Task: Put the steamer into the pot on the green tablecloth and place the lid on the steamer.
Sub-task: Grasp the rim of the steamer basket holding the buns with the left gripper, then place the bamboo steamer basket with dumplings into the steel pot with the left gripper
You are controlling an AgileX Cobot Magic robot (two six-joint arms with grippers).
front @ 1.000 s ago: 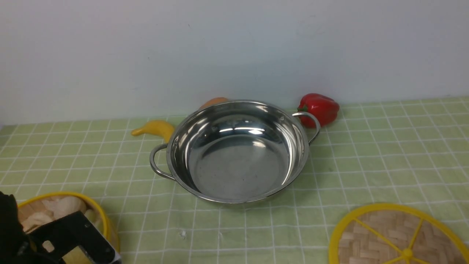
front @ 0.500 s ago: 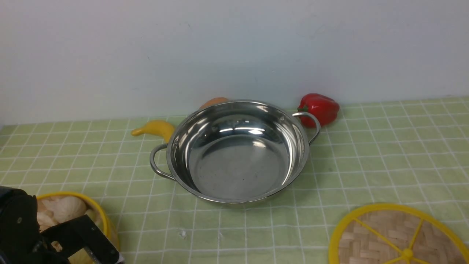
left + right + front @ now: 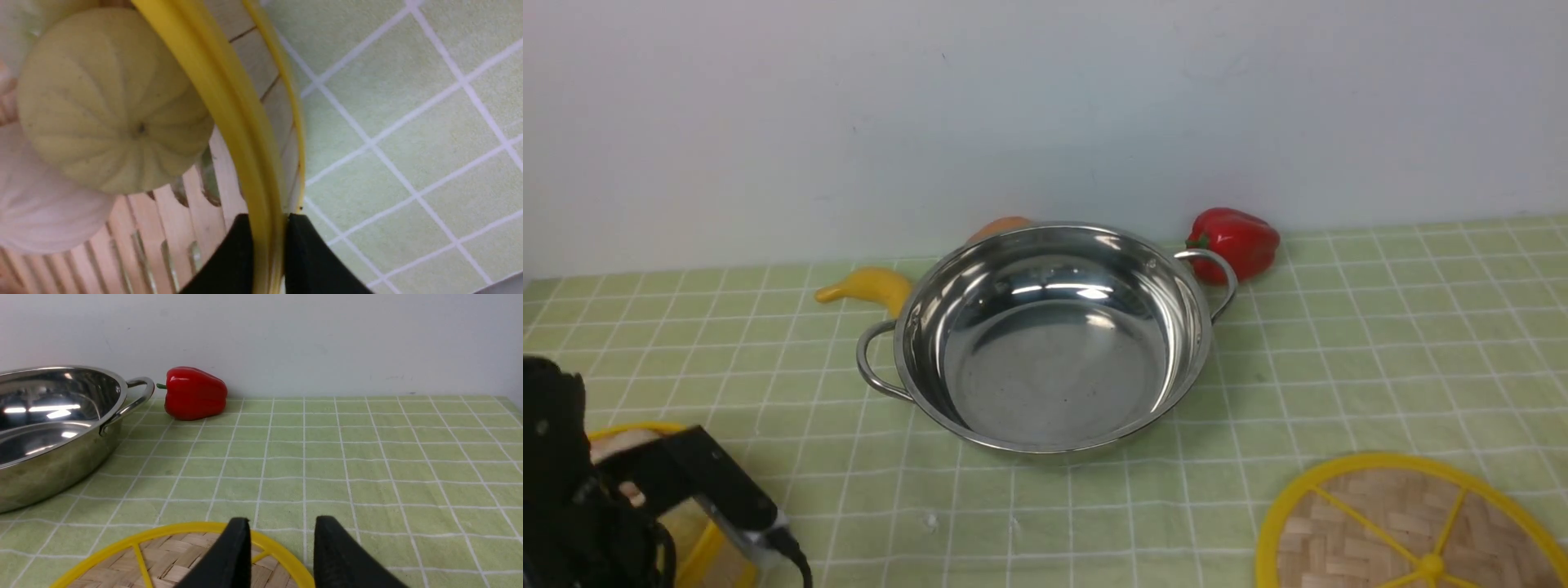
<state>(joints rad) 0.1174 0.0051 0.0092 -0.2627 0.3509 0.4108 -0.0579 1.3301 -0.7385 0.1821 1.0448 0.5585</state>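
The steamer (image 3: 633,429) is at the near left, mostly hidden behind my left arm (image 3: 572,490). In the left wrist view its yellow rim (image 3: 229,102) runs between the jaws, with a pale bun (image 3: 110,102) on the slatted floor. My left gripper (image 3: 267,222) is shut on that rim. The empty steel pot (image 3: 1045,367) stands mid-table on the green tablecloth (image 3: 1380,343) and also shows in the right wrist view (image 3: 45,428). The lid (image 3: 1405,531) lies flat at the near right. My right gripper (image 3: 282,522) is open and empty, over the lid's far rim (image 3: 171,559).
A red toy pepper (image 3: 1235,242) lies by the pot's right handle, near the wall; it also shows in the right wrist view (image 3: 195,393). A yellow toy banana (image 3: 866,287) lies at the pot's back left. An orange object (image 3: 1001,229) peeks out behind the pot.
My left arm has risen in the front view and covers more of the steamer. The steamer's visible rim has shifted left. Pot and lid have not moved.
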